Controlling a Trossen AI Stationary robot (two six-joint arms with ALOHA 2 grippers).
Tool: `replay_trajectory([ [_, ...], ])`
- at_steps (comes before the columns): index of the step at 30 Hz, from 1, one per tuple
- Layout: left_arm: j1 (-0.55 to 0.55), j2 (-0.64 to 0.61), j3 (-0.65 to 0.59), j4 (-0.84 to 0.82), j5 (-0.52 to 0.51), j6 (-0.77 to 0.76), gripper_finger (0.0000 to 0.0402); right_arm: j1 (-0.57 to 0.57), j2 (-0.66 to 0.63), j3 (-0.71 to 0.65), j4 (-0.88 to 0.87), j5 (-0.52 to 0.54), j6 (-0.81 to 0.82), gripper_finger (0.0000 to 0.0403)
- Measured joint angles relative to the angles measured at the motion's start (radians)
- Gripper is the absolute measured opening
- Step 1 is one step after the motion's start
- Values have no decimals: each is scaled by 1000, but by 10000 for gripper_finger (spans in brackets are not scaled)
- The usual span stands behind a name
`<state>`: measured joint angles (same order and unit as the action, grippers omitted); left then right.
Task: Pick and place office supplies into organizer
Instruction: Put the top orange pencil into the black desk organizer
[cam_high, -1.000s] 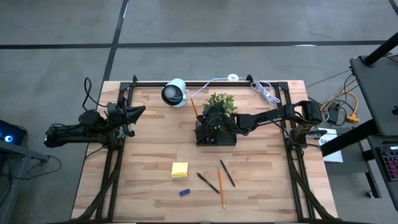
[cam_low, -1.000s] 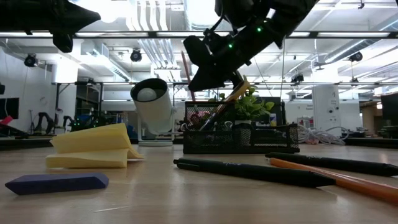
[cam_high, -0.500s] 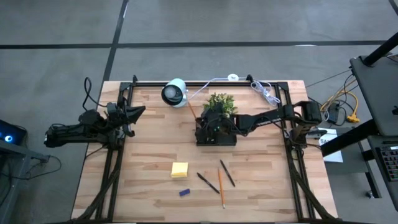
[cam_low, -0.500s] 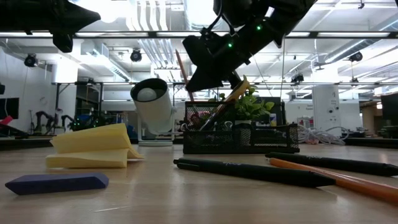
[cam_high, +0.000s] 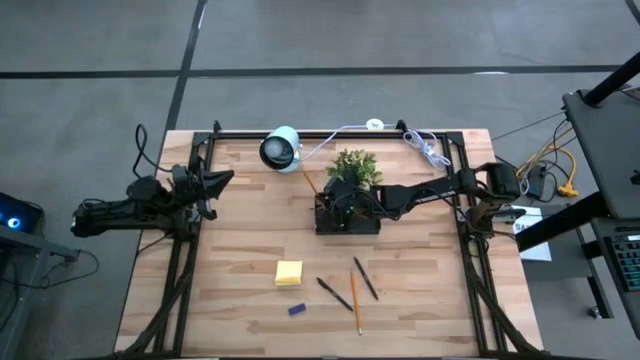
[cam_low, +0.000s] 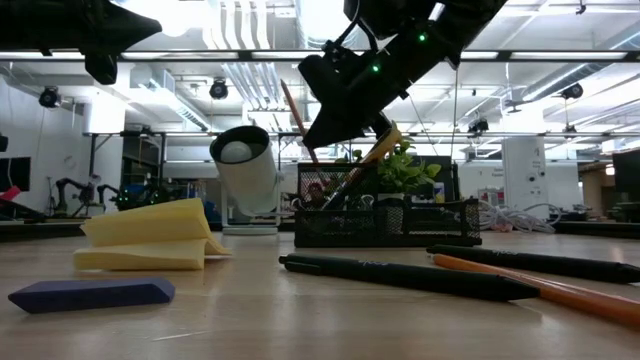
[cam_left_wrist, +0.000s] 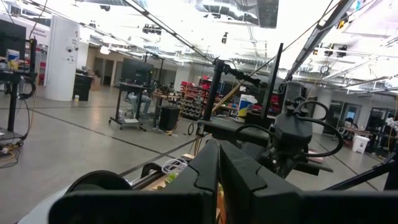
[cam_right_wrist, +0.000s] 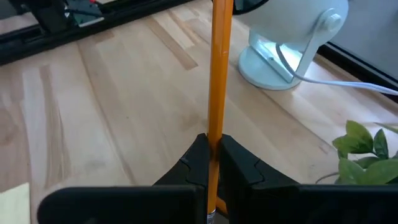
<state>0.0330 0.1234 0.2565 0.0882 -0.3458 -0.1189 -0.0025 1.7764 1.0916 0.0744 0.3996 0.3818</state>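
Worktop (cam_high: 240, 230) of pale wood planks filled the high view, framed by black rails (cam_high: 330, 135) along its far edge and both sides, with grey floor beyond every edge. The left arm waited outside the left edge near the far corner, its left gripper (cam_high: 222, 180) reaching just over the left rail with fingers pressed together and nothing between them. The right arm came in from the right edge across the rail, and the right gripper (cam_high: 338, 200) hung above the organizer (cam_high: 348, 222), which sat a little right of the worktop's middle, toward the far edge. Its fingers (cam_right_wrist: 194, 163) were pinched tight on an orange pencil (cam_right_wrist: 219, 68), whose free end slanted up and away toward the white lamp (cam_high: 281, 148) at the far edge. A green plant (cam_high: 354, 165) stood just behind the organizer. In the low view yellow-handled scissors (cam_low: 378, 148) leaned in the organizer's mesh. The near half of the worktop lay mostly open: a yellow sticky-note pad (cam_high: 289, 272) sat near the middle, a small blue block (cam_high: 296, 309) closer to the near edge, and just right of them two dark pens (cam_high: 334, 293) (cam_high: 365, 278) flanked a second orange pencil (cam_high: 355, 300), all well clear of the rails.
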Motion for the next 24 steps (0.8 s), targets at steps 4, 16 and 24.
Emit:
replay_trajectory([
  [4, 0, 0, 0, 0, 0, 0, 0, 3, -7, 0, -38, 14, 0, 13],
  [16, 0, 0, 0, 0, 0, 0, 0, 3, -8, 1, -71, 22, -2, 13],
  [24, 0, 0, 0, 0, 0, -5, 0, 2, -9, 2, -100, 24, -2, 13],
])
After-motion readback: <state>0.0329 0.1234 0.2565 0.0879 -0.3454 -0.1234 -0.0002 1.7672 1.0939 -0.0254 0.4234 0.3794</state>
